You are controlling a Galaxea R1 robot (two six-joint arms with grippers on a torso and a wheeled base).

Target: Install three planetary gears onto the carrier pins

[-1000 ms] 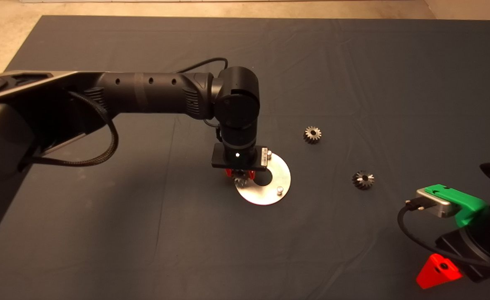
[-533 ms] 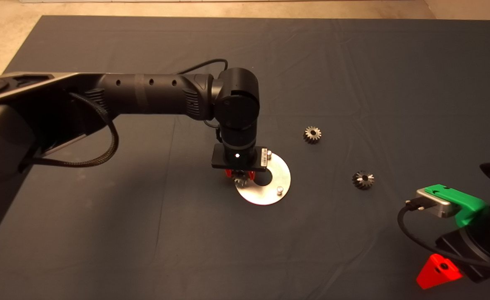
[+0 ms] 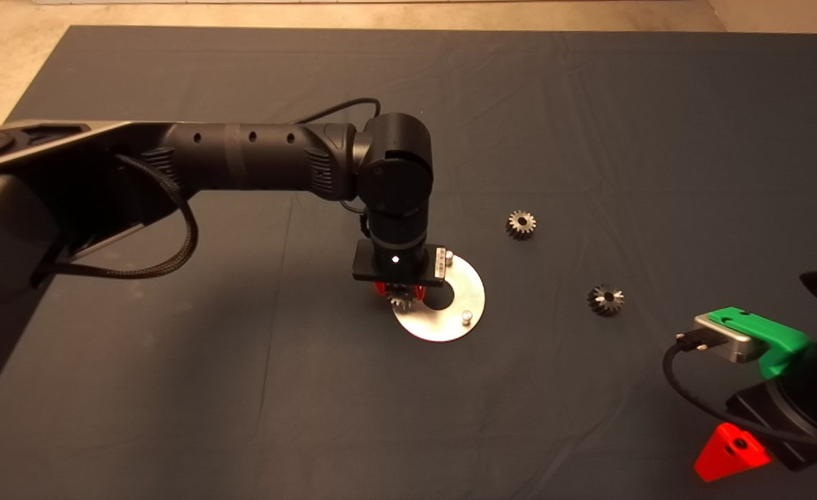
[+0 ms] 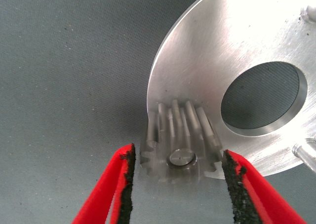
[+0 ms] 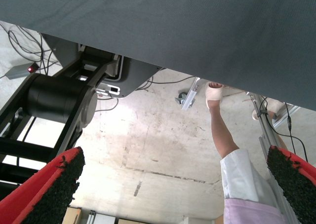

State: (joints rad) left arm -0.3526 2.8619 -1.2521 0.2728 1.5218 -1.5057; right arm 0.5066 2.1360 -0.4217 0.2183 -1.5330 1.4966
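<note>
L gripper (image 4: 178,177) over plate (image 3: 469,290) edge, fingers spread w/ gaps either side of gear (image 4: 178,146) seated on pin (image 4: 179,158); 2 gears (image 3: 521,224) loose on mat; R gripper (image 5: 173,187) parked, fingers wide.

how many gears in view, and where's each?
3. One gear sits on a carrier pin at the plate's left edge, between the open left gripper's fingers. Two lie loose on the mat right of the plate: farther gear, nearer gear.
</note>
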